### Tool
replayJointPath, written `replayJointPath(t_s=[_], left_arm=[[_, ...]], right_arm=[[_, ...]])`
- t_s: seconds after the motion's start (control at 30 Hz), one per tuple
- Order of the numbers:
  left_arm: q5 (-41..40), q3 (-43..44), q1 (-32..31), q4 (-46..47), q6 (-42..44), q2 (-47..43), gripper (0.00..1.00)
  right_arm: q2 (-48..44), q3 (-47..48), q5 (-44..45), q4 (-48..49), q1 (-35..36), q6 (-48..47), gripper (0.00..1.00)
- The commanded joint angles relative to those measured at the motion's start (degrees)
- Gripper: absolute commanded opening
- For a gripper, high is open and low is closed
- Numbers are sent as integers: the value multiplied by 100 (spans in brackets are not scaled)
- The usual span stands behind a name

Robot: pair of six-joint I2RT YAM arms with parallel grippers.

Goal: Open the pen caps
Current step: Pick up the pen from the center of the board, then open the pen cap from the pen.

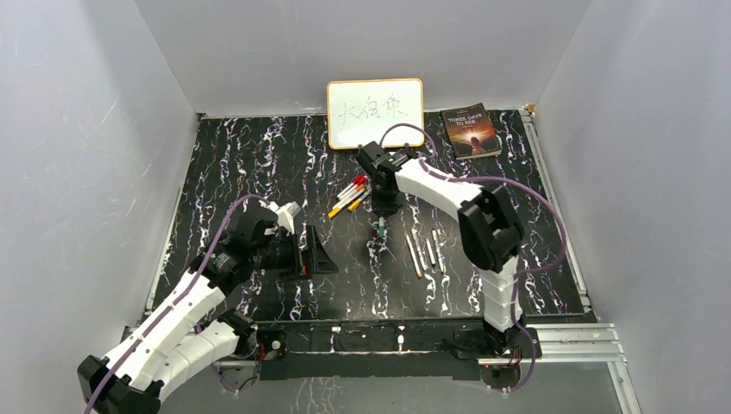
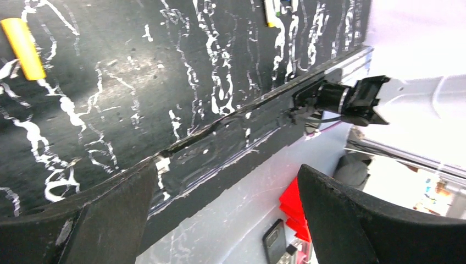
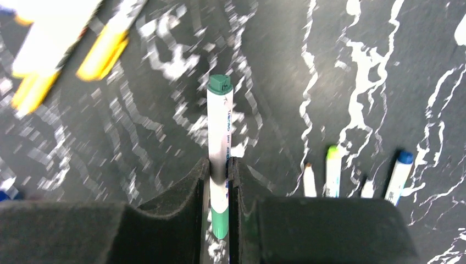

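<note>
My right gripper [image 3: 220, 165] is shut on a white pen [image 3: 220, 121] with green at both ends; its jaws pinch the barrel just above the longer green end. In the top view that gripper [image 1: 384, 207] hangs over the table's middle, with the green pen [image 1: 380, 229] sticking out toward the near side. A bunch of capped pens [image 1: 349, 197] with red and yellow caps lies just to its left. My left gripper [image 1: 315, 253] stands open and holds nothing. A short yellow cap-like piece [image 2: 23, 47] lies on the table, close to the left gripper [image 2: 228, 220].
Several thin pens [image 1: 427, 252] lie side by side right of the green pen, also seen as lime- and blue-ended pens [image 3: 332, 170]. A whiteboard [image 1: 375, 113] and a book [image 1: 471, 131] lie at the back. The table's near edge [image 2: 264, 104] runs close by my left fingers.
</note>
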Motion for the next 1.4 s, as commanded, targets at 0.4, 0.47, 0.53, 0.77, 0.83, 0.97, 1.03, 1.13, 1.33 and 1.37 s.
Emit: replayJointPath(t_s=[0.4,0.47,0.53,0.77,0.83,0.97,1.03,1.13,1.33,1.37], left_arm=[[-58,-462,-446,2693,-1471,654,99],[-308,-327,-737,2873,-1526,947,98],[-601,-166,-1015,2963,-1555,1232,97],[-1179,-174,-1484,3473,-1964,1443,89],[-1331,-283,-1551,3603,-2123,1335,86],[-1497,-522,-1592,3903,-2331,1120,76],[-1511,-543,-1611,3932,-2356,1117,71],[-1469,-515,-1633,3939,-2354,1183,65],[-1415,-486,-1694,3907,-2354,1201,58],[-1419,-478,-1705,3873,-2345,1202,57]], right_arm=[[-3462,-2290,-2018,1791,705,469,0],[-3678,-2446,-2041,1942,708,594,0],[-3812,-2553,-2101,2047,702,711,0],[-4156,-2926,-2285,2590,718,1247,0],[-4195,-3003,-2328,2677,739,1340,0],[-4291,-3236,-2390,2891,798,1519,0],[-4333,-3340,-2439,2987,806,1586,0],[-4351,-3378,-2449,3001,814,1618,0],[-4354,-3290,-2312,2961,814,1612,0],[-4338,-3258,-2306,2952,814,1611,0]])
